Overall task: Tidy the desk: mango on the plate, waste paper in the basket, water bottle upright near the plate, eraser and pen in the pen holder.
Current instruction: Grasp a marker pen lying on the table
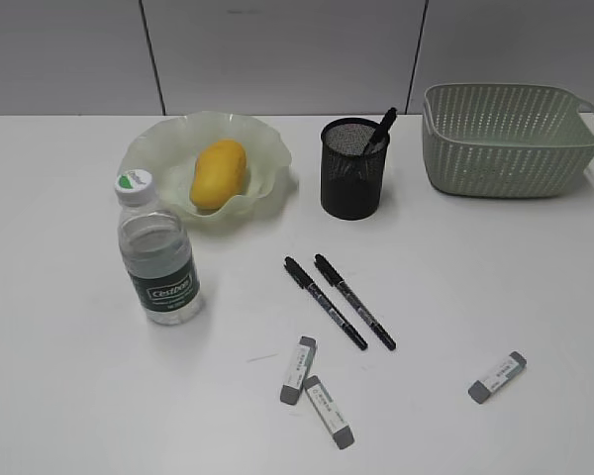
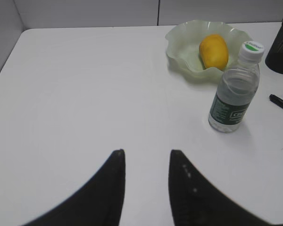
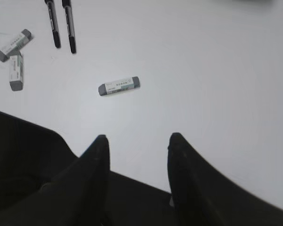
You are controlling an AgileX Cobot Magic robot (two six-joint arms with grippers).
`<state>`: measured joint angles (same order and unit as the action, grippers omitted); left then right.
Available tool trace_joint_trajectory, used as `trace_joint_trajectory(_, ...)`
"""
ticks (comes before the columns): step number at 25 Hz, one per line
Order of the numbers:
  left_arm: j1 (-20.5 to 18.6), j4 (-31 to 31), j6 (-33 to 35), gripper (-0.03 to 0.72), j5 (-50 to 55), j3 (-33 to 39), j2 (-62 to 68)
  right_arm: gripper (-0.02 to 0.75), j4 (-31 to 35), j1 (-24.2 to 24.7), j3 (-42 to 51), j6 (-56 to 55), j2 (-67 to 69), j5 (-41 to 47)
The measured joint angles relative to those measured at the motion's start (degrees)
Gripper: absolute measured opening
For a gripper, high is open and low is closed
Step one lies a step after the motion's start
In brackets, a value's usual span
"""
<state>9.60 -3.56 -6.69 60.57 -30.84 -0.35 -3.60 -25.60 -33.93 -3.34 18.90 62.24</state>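
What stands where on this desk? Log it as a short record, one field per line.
mango: lying on the plate
water bottle: upright, beside the plate
pen holder: one pen inside
loose pens: two, side by side on the desk
erasers: three on the desk
basket: far right, contents hidden
waste paper: not seen
left gripper: fingers open, empty
right gripper: fingers open, empty

1. The surface (image 1: pixel 69 396) looked smooth, matt white.
2. The plate (image 1: pixel 267 148) was translucent and glossy.
3. The water bottle (image 1: pixel 158 259) was clear plastic.
4. The pen holder (image 1: pixel 351 183) was black metal mesh.
5. The basket (image 1: pixel 505 148) was matt woven-pattern plastic.
6. The mango (image 1: pixel 218 174) had smooth skin.
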Motion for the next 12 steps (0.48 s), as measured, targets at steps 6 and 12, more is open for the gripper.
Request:
trace_joint_trajectory(6,0.0,0.3,1.2,0.243,-0.4,-0.2,2.9,0.286,0.0,0.0,4.5,0.2,-13.9,-2.3)
trace_joint_trajectory(12,0.0,11.4,13.6,0.258,-10.6,-4.9,16.3,0.281,0.0,0.0,4.7,0.4,-17.5,-2.5)
